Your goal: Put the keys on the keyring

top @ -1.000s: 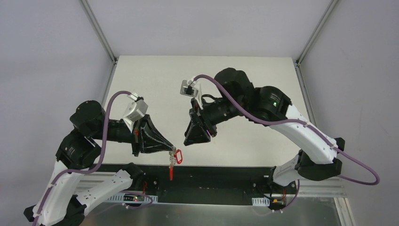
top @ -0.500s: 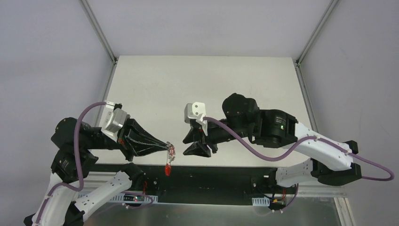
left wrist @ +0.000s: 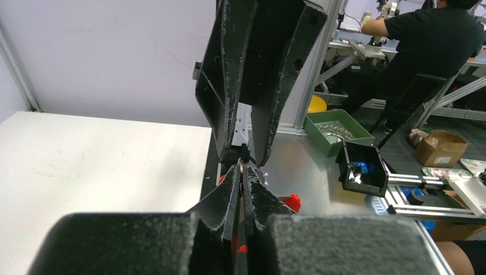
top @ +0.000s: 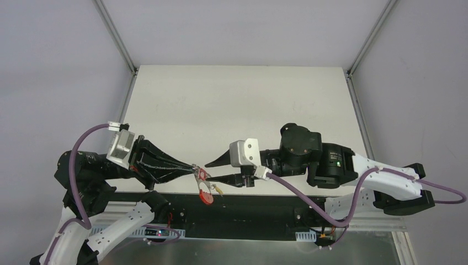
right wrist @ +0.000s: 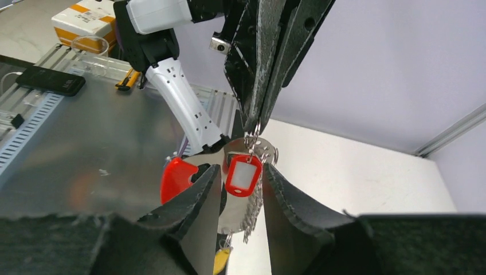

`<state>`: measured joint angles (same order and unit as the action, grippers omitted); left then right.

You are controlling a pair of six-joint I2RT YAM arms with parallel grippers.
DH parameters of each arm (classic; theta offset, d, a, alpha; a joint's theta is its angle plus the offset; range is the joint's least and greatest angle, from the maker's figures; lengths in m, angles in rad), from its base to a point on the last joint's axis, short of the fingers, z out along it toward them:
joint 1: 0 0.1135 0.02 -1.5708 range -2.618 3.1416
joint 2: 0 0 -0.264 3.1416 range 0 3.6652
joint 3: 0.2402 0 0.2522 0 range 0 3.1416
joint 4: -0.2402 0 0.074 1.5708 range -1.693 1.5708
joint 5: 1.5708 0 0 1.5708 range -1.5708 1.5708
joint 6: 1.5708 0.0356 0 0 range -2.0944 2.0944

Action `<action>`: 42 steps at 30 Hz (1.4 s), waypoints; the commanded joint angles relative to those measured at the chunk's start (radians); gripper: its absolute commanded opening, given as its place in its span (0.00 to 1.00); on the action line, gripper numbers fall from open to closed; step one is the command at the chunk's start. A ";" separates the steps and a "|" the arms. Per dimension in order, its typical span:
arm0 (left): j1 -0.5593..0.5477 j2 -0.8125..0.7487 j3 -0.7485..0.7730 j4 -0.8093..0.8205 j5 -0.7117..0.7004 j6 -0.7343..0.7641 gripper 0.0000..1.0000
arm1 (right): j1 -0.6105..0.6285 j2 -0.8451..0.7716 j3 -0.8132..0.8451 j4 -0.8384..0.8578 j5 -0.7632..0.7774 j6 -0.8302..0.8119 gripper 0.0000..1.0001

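Just off the counter's (top: 221, 110) near edge, your left hand (top: 193, 168) was pinching the dangling keys (right wrist: 253, 215) up top, right hand (top: 211, 170) spread around them; light, jangly, slippery stuff, so I'd have grabbed one flat key head.

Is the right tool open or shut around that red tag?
Open. The right tool has its fingers standing apart either side of the red tag on the key bunch, which hangs from the shut left tool.
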<state>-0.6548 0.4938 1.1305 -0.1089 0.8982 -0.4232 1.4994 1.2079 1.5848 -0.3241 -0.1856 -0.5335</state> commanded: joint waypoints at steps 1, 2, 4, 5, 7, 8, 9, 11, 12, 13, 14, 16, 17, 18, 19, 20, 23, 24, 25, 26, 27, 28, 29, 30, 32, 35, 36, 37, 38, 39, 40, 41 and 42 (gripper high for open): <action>-0.003 -0.017 -0.011 0.104 -0.030 -0.046 0.00 | 0.040 -0.001 0.005 0.108 0.076 -0.104 0.34; -0.003 -0.019 -0.014 0.128 -0.032 -0.050 0.00 | 0.048 0.005 0.009 0.111 0.091 -0.122 0.33; -0.003 -0.024 -0.018 0.137 -0.032 -0.053 0.00 | 0.061 0.013 0.014 0.111 0.109 -0.141 0.30; -0.003 -0.026 -0.018 0.138 -0.031 -0.053 0.00 | 0.067 0.017 0.016 0.111 0.115 -0.147 0.30; -0.003 -0.026 -0.020 0.139 -0.031 -0.054 0.00 | 0.075 0.021 0.019 0.111 0.131 -0.160 0.29; -0.003 -0.028 -0.020 0.140 -0.030 -0.055 0.00 | 0.078 0.023 0.020 0.112 0.136 -0.165 0.29; -0.003 -0.028 -0.021 0.143 -0.030 -0.056 0.00 | 0.080 0.024 0.020 0.114 0.140 -0.166 0.28; -0.003 -0.027 -0.023 0.148 -0.025 -0.060 0.00 | 0.084 0.029 0.024 0.114 0.148 -0.171 0.26; -0.003 -0.027 -0.022 0.149 -0.024 -0.059 0.00 | 0.086 0.032 0.026 0.114 0.151 -0.173 0.24; -0.003 -0.027 -0.021 0.149 -0.022 -0.059 0.00 | 0.087 0.032 0.026 0.114 0.153 -0.176 0.22; -0.003 -0.029 -0.021 0.149 -0.022 -0.059 0.00 | 0.088 0.032 0.026 0.115 0.157 -0.177 0.20; -0.003 -0.032 -0.022 0.149 -0.022 -0.058 0.00 | 0.091 0.032 0.026 0.118 0.162 -0.177 0.17; -0.003 -0.033 -0.024 0.149 -0.020 -0.059 0.00 | 0.092 0.032 0.024 0.122 0.168 -0.178 0.16; -0.003 -0.035 -0.024 0.149 -0.021 -0.060 0.00 | 0.093 0.031 0.022 0.126 0.172 -0.177 0.15; -0.003 -0.035 -0.023 0.149 -0.020 -0.061 0.00 | 0.094 0.029 0.019 0.132 0.176 -0.178 0.14; -0.003 -0.035 -0.023 0.149 -0.018 -0.059 0.00 | 0.094 0.028 0.016 0.138 0.179 -0.178 0.13; -0.003 -0.037 -0.023 0.149 -0.019 -0.061 0.00 | 0.095 0.024 0.009 0.149 0.179 -0.180 0.10; -0.003 -0.038 -0.023 0.149 -0.018 -0.061 0.00 | 0.096 0.023 0.008 0.151 0.179 -0.179 0.08; -0.003 -0.038 -0.023 0.149 -0.018 -0.061 0.00 | 0.096 0.024 0.007 0.151 0.179 -0.180 0.06; -0.003 -0.038 -0.020 0.149 -0.018 -0.061 0.00 | 0.096 0.024 0.006 0.151 0.179 -0.180 0.05; -0.003 -0.038 -0.020 0.149 -0.018 -0.061 0.00 | 0.096 0.024 0.006 0.151 0.204 -0.182 0.03; -0.003 -0.038 -0.019 0.150 -0.019 -0.060 0.00 | 0.097 0.023 0.005 0.150 0.211 -0.182 0.01; -0.003 -0.038 -0.021 0.150 -0.022 -0.059 0.00 | 0.097 0.022 0.002 0.147 0.211 -0.183 0.00; -0.003 -0.040 -0.021 0.150 -0.026 -0.058 0.00 | 0.097 0.022 0.001 0.144 0.212 -0.184 0.00; -0.003 -0.039 -0.018 0.152 -0.030 -0.058 0.00 | 0.097 0.024 0.001 0.134 0.212 -0.183 0.00; -0.003 -0.040 -0.016 0.155 -0.034 -0.057 0.00 | 0.098 0.022 -0.005 0.123 0.213 -0.179 0.00; -0.003 -0.039 -0.017 0.155 -0.035 -0.057 0.00 | 0.098 0.022 -0.006 0.116 0.214 -0.179 0.00; -0.003 -0.040 -0.017 0.156 -0.035 -0.057 0.00 | 0.097 0.024 -0.006 0.109 0.217 -0.178 0.00; -0.003 -0.038 -0.017 0.158 -0.036 -0.057 0.00 | 0.098 0.026 -0.007 0.104 0.220 -0.178 0.00; -0.003 -0.037 -0.017 0.158 -0.037 -0.057 0.00 | 0.098 0.028 -0.008 0.100 0.221 -0.178 0.00; -0.003 -0.037 -0.017 0.160 -0.037 -0.057 0.00 | 0.097 0.028 -0.009 0.098 0.220 -0.177 0.00; -0.003 -0.037 -0.016 0.161 -0.039 -0.057 0.00 | 0.097 0.028 -0.010 0.095 0.222 -0.176 0.00; -0.003 -0.037 -0.016 0.161 -0.039 -0.057 0.00 | 0.097 0.029 -0.012 0.093 0.224 -0.176 0.00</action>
<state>-0.6548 0.4690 1.1023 -0.0296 0.8787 -0.4656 1.5932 1.2427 1.5753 -0.2401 0.0128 -0.7052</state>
